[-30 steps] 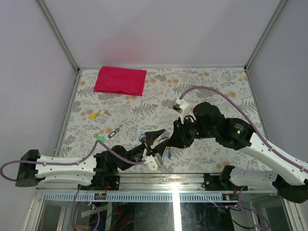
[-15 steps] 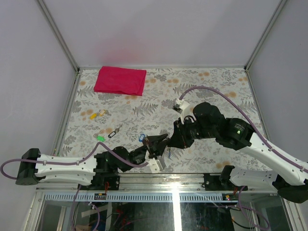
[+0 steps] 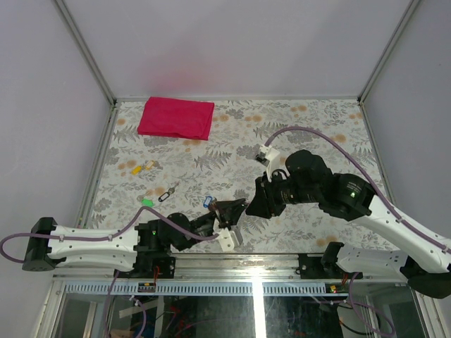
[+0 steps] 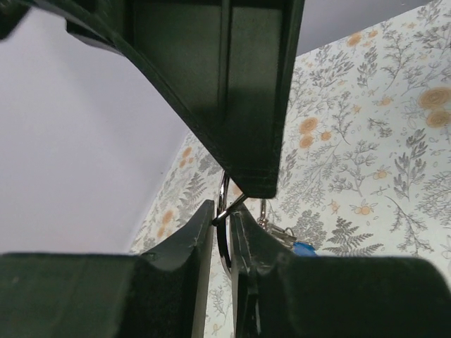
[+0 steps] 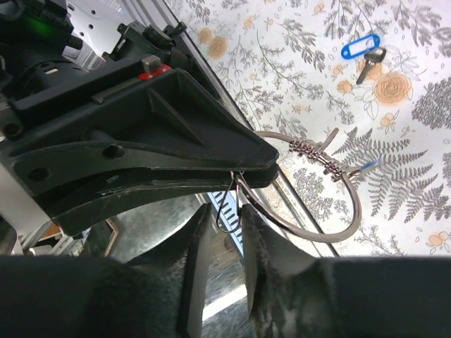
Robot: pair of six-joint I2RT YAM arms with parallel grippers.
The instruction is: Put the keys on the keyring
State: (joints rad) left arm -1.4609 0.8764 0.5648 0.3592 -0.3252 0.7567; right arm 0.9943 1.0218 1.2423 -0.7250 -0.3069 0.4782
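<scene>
Keyring point(image 4: 224, 236), a single cluster of thin silver wire, stands edge-on in the left wrist view with its long axis running up and down the picture. The two fingers of the left gripper point(image 4: 223, 211) are clamped on its lower half. Its top meets the tip of one dark finger point(image 4: 246, 141) of the right gripper point(image 5: 227, 215), which reaches in from above. One blue piece of a key point(image 4: 303, 248) shows just right of the left gripper's fingers, below a few small silver links; whether it hangs on the ring cannot be told. In the right wrist view the right gripper's jaws stand parted, with a thin loop of wire in a gap wider than the wire. The left gripper fills the middle of this picture, the keyring's silver wire loop point(image 5: 338, 211) curving beside it. One key with a blue tag lies flat on the table point(image 5: 423, 141) at the upper right, its silver blade pointing down and left. From above, the two gripper tips meet over the near middle of the table, and the ring itself is too small to make out there. One key with a blue tag lies just left of them. Farther left lie one green tag point(image 3: 148, 203), one dark clip point(image 3: 165, 194) and two small yellow pieces point(image 3: 144, 167). One red cloth point(image 3: 176, 117) sits at the far left corner.
</scene>
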